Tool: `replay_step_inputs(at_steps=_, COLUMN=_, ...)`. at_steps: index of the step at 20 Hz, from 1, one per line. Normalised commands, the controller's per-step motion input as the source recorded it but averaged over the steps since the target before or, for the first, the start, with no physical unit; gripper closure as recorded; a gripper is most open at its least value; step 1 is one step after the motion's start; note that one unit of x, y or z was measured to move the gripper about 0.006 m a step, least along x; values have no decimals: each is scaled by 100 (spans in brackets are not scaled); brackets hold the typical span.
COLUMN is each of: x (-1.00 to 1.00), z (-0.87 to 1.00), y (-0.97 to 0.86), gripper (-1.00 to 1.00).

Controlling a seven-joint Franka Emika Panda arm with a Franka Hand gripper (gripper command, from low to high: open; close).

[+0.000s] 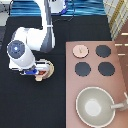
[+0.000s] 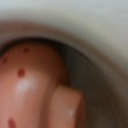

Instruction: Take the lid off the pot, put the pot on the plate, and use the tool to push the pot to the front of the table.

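Observation:
On the black table [image 1: 30, 107], the cream-yellow plate [image 1: 50, 65] lies at the exterior view's left, and the pink-tan pot [image 1: 45, 73] is held by my gripper just over it, partly hidden by the hand. My gripper [image 1: 38, 73] is low at the pot's left side, right against it. From the wrist the pot [image 2: 27, 85] fills the picture, pink with red spots, one side tab [image 2: 65, 107] close by and the plate's pale rim [image 2: 75, 20] behind. The pale pink lid [image 1: 80, 50] rests on the stove's upper left burner. The spatula is out of view.
The pinkish-brown stove counter [image 1: 118, 82] takes up the exterior view's right, with three uncovered black burners [image 1: 82, 69]. A large grey-beige sink [image 1: 95, 105] with a tap is in its lower part. The robot's arm [image 1: 47, 30] reaches down from the top.

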Motion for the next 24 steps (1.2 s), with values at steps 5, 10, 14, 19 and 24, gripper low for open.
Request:
replay_step_inputs(at_steps=5, x=-96, z=-16, y=9, gripper=100)
replay_step_inputs(at_steps=10, x=-77, z=-11, y=0, gripper=100)
replay_step_inputs(at_steps=14, x=-1, z=4, y=0, gripper=-100)
replay_step_inputs(at_steps=19, x=-1, z=62, y=11, gripper=-100)
replay_step_inputs(at_steps=24, x=-43, z=74, y=4, gripper=-100)
